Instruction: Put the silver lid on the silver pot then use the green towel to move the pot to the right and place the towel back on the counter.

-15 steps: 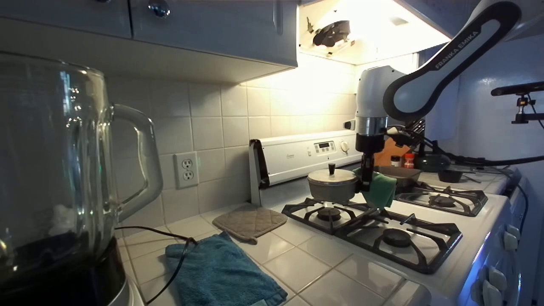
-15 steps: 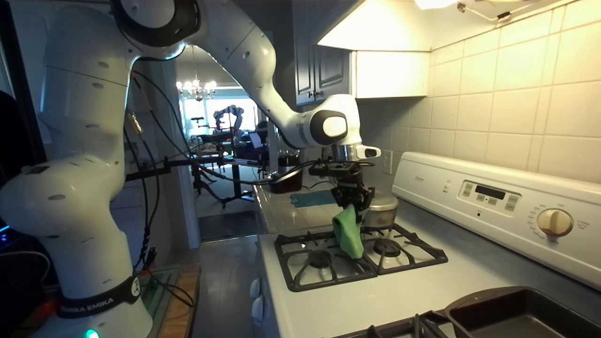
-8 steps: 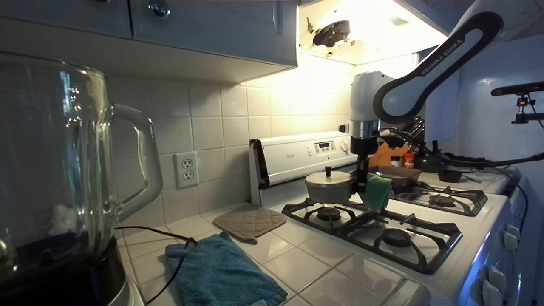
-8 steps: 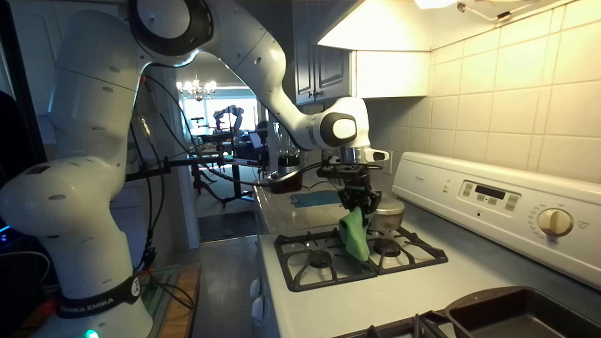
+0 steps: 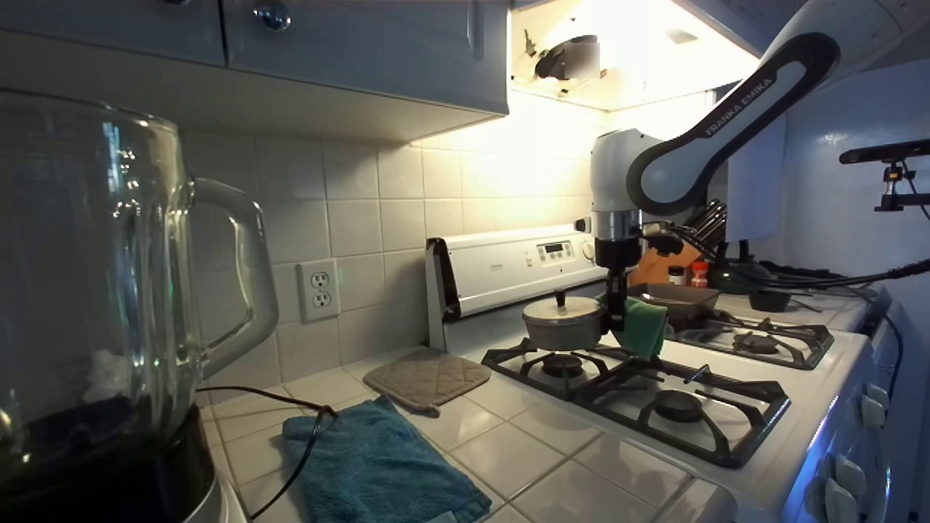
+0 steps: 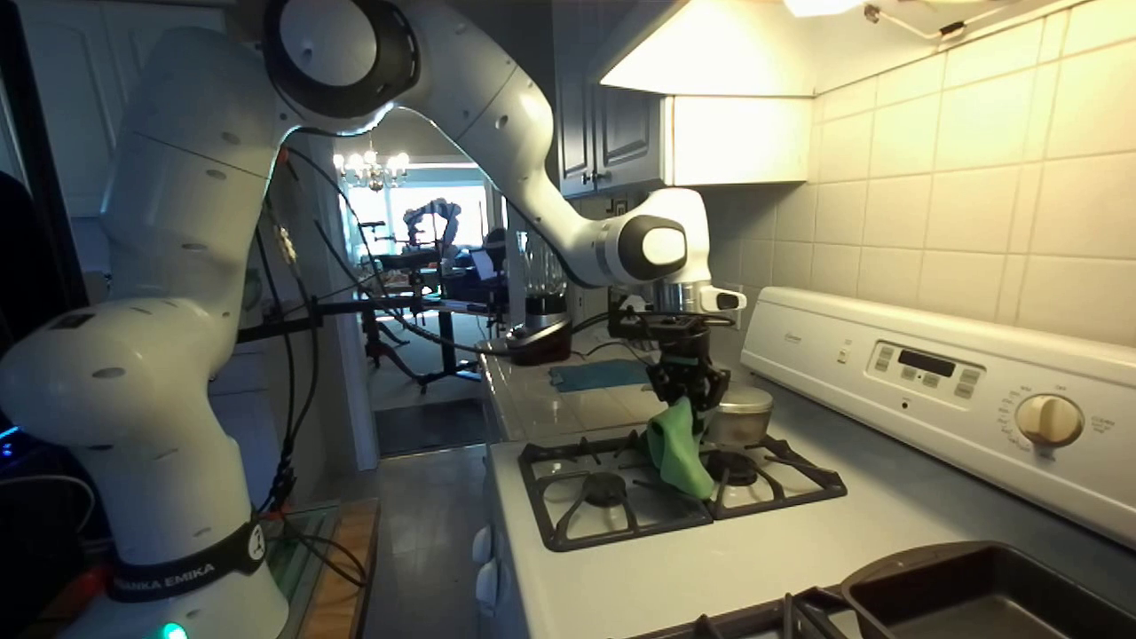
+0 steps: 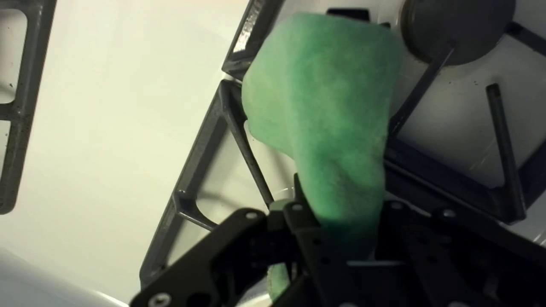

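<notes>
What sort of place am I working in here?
A kitchen, most likely in someone's home. A stove with a knob and display, and a blender say kitchen; the chandelier farther back suggests a house.

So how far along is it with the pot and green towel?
Done: the lid sits on the pot. In hand: the fingers grip the green towel beside the pot, apparently to move it; whether it's arrived I can't tell. Left: returning the towel, hanging from the fingers, to the counter.
</notes>
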